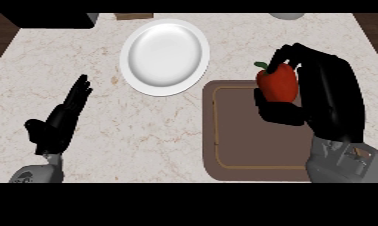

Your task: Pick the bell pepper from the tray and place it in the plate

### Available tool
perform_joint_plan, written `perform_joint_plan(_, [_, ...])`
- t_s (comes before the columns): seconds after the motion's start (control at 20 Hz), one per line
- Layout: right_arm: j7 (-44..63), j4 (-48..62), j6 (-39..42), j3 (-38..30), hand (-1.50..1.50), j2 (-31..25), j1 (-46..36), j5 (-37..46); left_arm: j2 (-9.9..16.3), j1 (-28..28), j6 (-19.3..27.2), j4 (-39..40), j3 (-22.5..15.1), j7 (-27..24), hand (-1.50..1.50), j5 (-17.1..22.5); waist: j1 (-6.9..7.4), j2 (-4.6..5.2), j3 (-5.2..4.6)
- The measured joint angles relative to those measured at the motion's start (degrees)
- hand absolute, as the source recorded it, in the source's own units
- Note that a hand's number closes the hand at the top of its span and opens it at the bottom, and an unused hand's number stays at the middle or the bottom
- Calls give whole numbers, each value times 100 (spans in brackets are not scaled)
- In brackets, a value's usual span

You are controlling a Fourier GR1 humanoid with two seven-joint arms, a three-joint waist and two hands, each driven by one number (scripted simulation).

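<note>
Over the counter (pixel 148 135), right hand (pixel 328 100) grips bell pepper (pixel 278 84) above tray (pixel 251 135).

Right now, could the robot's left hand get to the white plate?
Probably yes. The left hand rests open at the view's lower left, and only bare counter lies between it and the white plate. The right hand holds the red bell pepper over the brown tray, well aside.

Bell pepper (pixel 278 84) in right hand (pixel 328 95) (above tray (pixel 221 135))
</note>
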Motion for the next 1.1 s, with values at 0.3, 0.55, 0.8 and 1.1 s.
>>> perform_joint_plan(0.3, [-19, 879, -71, -62, 150, 465, -907, 124, -118, -1, 35, -63, 30, 74, 0, -94, 21, 6, 1])
perform_joint_plan(0.55, [44, 2068, -277, -13, 150, 875, -1845, 71, -79, -71, -82, 149, 97, -76, 0, -123, 64, 19, -1])
perform_joint_plan(0.8, [37, 3434, -970, 99, 150, 1031, -2604, -287, -142, 42, -84, -109, 57, 34, 0, -140, 115, 26, 1])
perform_joint_plan(1.1, [-83, 5148, -2085, 561, 150, 1083, -3425, -941, -143, -5, -145, 20, 77, -69, 0, -194, 201, 51, -1])
